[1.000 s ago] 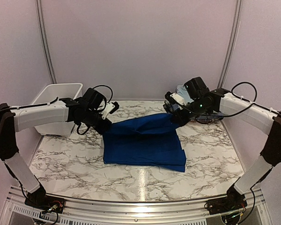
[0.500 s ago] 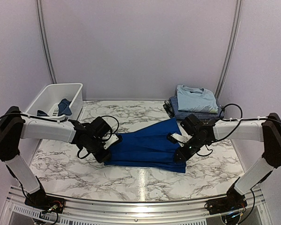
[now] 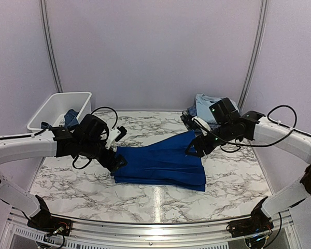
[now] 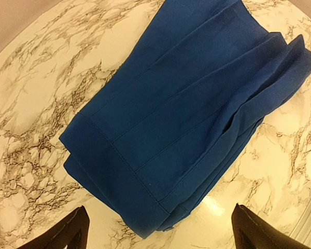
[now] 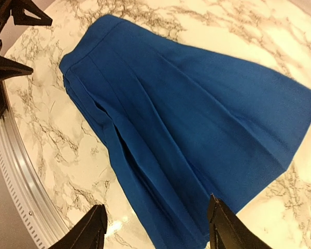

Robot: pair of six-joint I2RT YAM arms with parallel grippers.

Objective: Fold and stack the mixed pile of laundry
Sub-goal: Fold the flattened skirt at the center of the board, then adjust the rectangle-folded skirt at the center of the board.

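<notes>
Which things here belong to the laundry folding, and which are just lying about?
Job:
royal blue garment
folded light blue T-shirt
dark blue cloth, far left

Lying about:
white plastic bin holding that cloth
marble table

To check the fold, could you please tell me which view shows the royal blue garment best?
Right wrist: the royal blue garment fills it, nearly whole and unobstructed. Left wrist crops one end; top external shows it smaller, its side edges partly hidden.
</notes>
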